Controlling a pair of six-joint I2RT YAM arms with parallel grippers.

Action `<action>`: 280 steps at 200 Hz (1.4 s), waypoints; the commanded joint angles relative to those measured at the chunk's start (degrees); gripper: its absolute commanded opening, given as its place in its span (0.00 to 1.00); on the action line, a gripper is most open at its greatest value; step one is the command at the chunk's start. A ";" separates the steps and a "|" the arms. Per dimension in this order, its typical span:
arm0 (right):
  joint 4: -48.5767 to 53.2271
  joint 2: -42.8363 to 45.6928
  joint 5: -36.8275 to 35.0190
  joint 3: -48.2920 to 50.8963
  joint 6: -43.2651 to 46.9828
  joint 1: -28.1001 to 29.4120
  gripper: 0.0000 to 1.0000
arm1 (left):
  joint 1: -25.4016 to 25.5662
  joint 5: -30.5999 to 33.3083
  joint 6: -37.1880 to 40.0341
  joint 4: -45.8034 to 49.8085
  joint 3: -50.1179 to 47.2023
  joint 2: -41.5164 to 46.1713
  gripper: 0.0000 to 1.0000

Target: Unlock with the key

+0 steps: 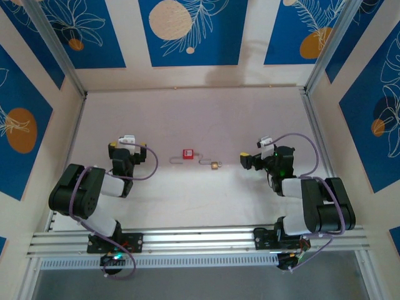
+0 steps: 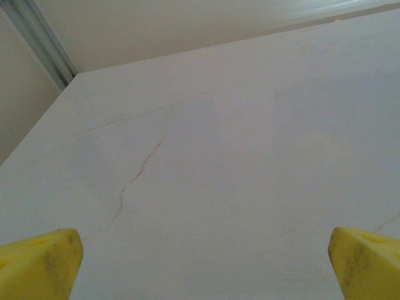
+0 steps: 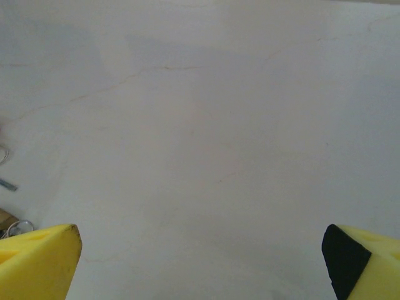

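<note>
The small red padlock (image 1: 187,154) and the small brass padlock (image 1: 215,165) lie mid-table between the arms, thin silver loops beside them. At the left edge of the right wrist view, a thin silver sliver (image 3: 7,184) lies near a metal ring (image 3: 19,226); I cannot tell whether it is the key. My left gripper (image 1: 127,149) (image 2: 203,259) stands open over bare table, left of the red padlock. To the right of the brass padlock, my right gripper (image 1: 253,154) (image 3: 200,253) is open, nothing between its yellow fingertips (image 3: 37,259).
The pale table (image 1: 200,119) has hairline cracks (image 2: 140,169). Blue-patterned walls enclose it on three sides, with metal posts (image 1: 59,50) in the back corners. An aluminium rail (image 1: 200,240) runs along the near edge.
</note>
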State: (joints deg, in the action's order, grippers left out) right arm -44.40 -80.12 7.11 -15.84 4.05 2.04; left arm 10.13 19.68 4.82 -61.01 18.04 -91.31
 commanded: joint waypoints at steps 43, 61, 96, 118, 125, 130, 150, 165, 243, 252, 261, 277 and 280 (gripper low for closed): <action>-15.08 -7.22 2.62 -1.52 -5.36 -2.61 0.99 | -0.70 -0.17 -0.60 -0.25 0.50 0.78 1.00; -4.76 -6.14 2.94 -5.71 -5.95 -3.98 0.99 | -0.68 -0.13 -0.60 -0.25 0.55 0.78 1.00; -2.28 -7.07 -3.48 -7.66 -8.81 -3.92 0.99 | -0.70 -0.17 -0.60 -0.25 0.55 0.79 1.00; -1.89 -7.35 -5.27 -8.09 -9.33 -3.71 0.99 | -0.73 -0.12 -0.60 -0.26 0.50 0.78 1.00; -1.76 -7.33 -5.29 -8.19 -9.39 -3.71 0.99 | -0.69 -0.17 -0.58 -0.26 0.50 0.78 1.00; -1.40 -7.36 -6.33 -8.32 -9.64 -3.67 0.99 | -0.68 -0.16 -0.60 -0.29 0.50 0.78 1.00; -1.26 -7.33 -6.98 -8.43 -9.62 -3.45 0.99 | -0.67 -0.15 -0.60 -0.32 0.50 0.78 1.00; -1.47 -7.18 -7.37 -8.25 -9.43 -3.18 0.99 | -0.68 -0.18 -0.60 -0.25 0.50 0.78 1.00; -1.57 -7.14 -7.56 -8.16 -9.39 -3.02 0.99 | -0.66 -0.21 -0.60 -0.25 0.50 0.82 1.00; -1.56 -7.16 -7.57 -8.16 -9.37 -3.01 0.99 | -0.72 -0.19 -0.59 -0.30 0.51 0.85 1.00; -1.56 -7.16 -7.58 -8.16 -9.40 -3.04 0.99 | -0.66 -0.20 -0.64 -0.25 0.50 0.83 1.00; -1.52 -7.16 -7.58 -8.16 -9.41 -3.10 0.99 | -0.69 -0.17 -0.60 -0.25 0.50 0.78 1.00; -1.54 -7.16 -7.62 -8.16 -9.42 -3.05 0.99 | -0.71 -0.21 -0.60 -0.25 0.50 0.78 1.00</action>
State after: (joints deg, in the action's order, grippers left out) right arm -45.74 -87.44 0.34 -23.16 -4.91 -1.34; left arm 10.13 19.68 4.82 -60.97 18.04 -91.31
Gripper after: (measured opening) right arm 0.991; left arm 0.998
